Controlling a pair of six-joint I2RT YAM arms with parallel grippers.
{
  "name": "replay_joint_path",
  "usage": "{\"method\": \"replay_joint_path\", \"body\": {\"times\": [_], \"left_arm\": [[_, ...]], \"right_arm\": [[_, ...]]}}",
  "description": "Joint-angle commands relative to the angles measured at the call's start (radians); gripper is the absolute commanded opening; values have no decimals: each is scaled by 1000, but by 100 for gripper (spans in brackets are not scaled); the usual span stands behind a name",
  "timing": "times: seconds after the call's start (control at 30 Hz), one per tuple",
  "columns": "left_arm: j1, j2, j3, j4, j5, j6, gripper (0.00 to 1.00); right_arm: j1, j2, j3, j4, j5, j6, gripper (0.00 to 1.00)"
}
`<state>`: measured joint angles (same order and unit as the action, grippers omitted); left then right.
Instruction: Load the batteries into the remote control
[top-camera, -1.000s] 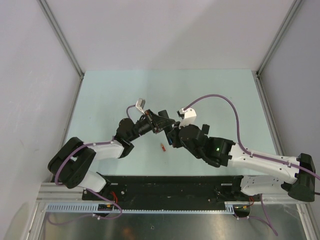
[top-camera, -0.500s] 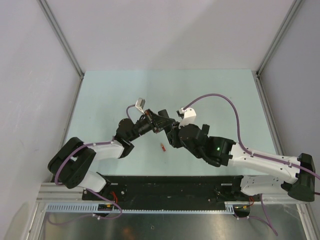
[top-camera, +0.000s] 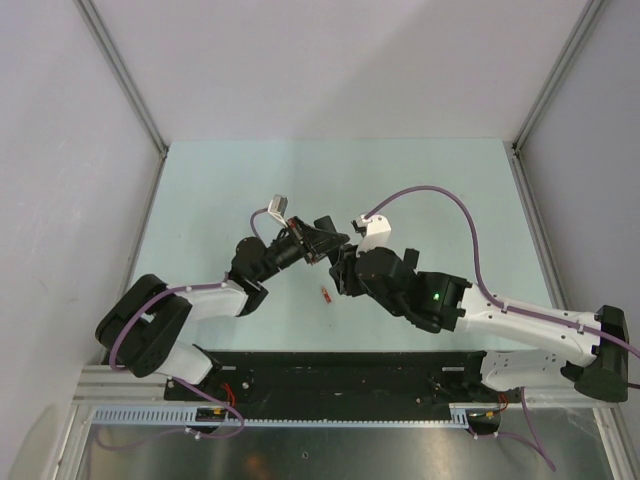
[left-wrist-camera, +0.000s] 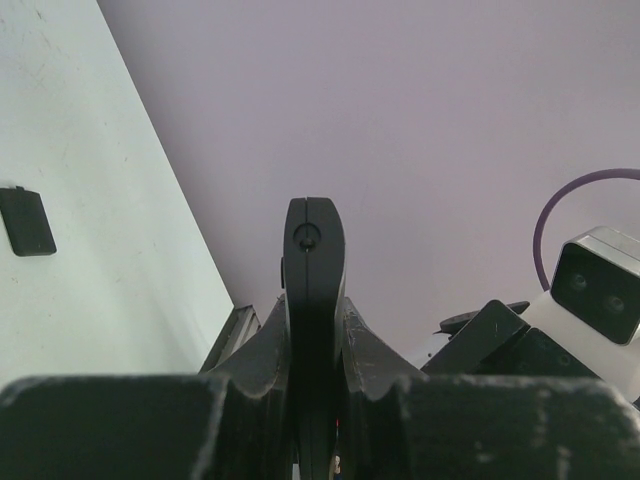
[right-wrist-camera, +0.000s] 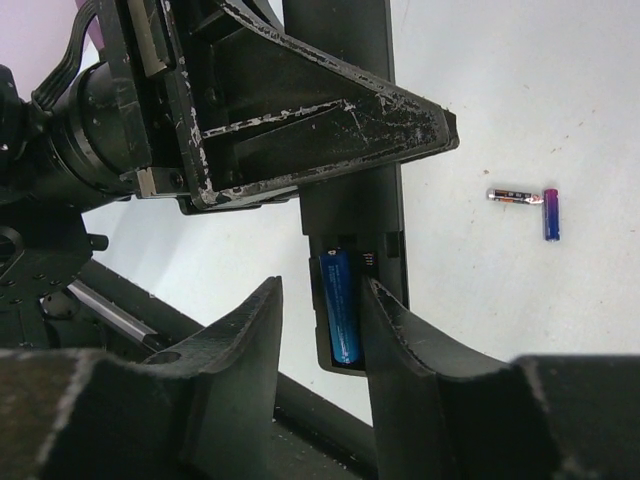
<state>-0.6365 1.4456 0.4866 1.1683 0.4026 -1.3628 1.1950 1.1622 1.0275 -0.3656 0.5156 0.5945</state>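
1. Holding the remote (right-wrist-camera: 345, 215): the left gripper (left-wrist-camera: 315, 335) is clamped on it, 1 finger on each flat face. In the left wrist view the remote shows edge-on, sticking out past the fingertips.
2. The remote is held above the desk (top-camera: 220, 200), around mid-desk and a bit closer to the near edge than the far edge.
3. The battery slot (right-wrist-camera: 355, 300) at the remote's free end faces the right wrist camera. 1 blue battery (right-wrist-camera: 340, 305) lies lengthwise in it.
4. The right gripper (right-wrist-camera: 318, 292) is spread, with fingers on either side of that battery and a gap on each side, so it is not pinching it.
5. 2 loose batteries lie flat on the desk, toward the near edge from the grippers: a red-orange battery (right-wrist-camera: 512, 196) and a blue-purple battery (right-wrist-camera: 551, 213). Their ends meet at a right angle; I cannot tell if they touch.
6. Only the red-orange battery shows in the top view, just beside the right gripper.
7. A small black flat piece (left-wrist-camera: 27, 222) lies on the desk, well apart from the remote. I cannot tell which edge it is nearest.
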Motion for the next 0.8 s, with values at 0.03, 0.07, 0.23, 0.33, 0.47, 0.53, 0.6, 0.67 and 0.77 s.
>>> {"method": "replay_joint_path", "body": {"times": [0.03,0.07,0.23,0.33,0.47,0.53,0.6,0.67,0.77], "left_arm": [[1,-11,29,82,-5,-27,0],[1,-10,29,83,-5,-27,0],[1,-7,29,82,-1,-28,0],[0,-5,29,82,-1,-27,0],[1,-4,26,85,-1,-28,0],[1,-4,26,83,-1,-30,0],[1,-5,23,85,-1,-30,0],[1,-4,24,83,2,-30,0],[4,-4,23,85,7,-32,0]], "right_arm": [[-11,-10,45,-24,37,1,44],[-12,-16,45,-24,37,1,45],[-15,-32,46,-22,41,-2,49],[-17,-41,46,-22,46,-2,50],[-18,-59,48,-26,54,-2,51],[-21,-74,51,-27,58,-4,51],[-21,-85,55,-33,63,-5,52],[-20,-105,68,-42,64,-4,52],[-20,-146,78,-70,72,4,53]]}}
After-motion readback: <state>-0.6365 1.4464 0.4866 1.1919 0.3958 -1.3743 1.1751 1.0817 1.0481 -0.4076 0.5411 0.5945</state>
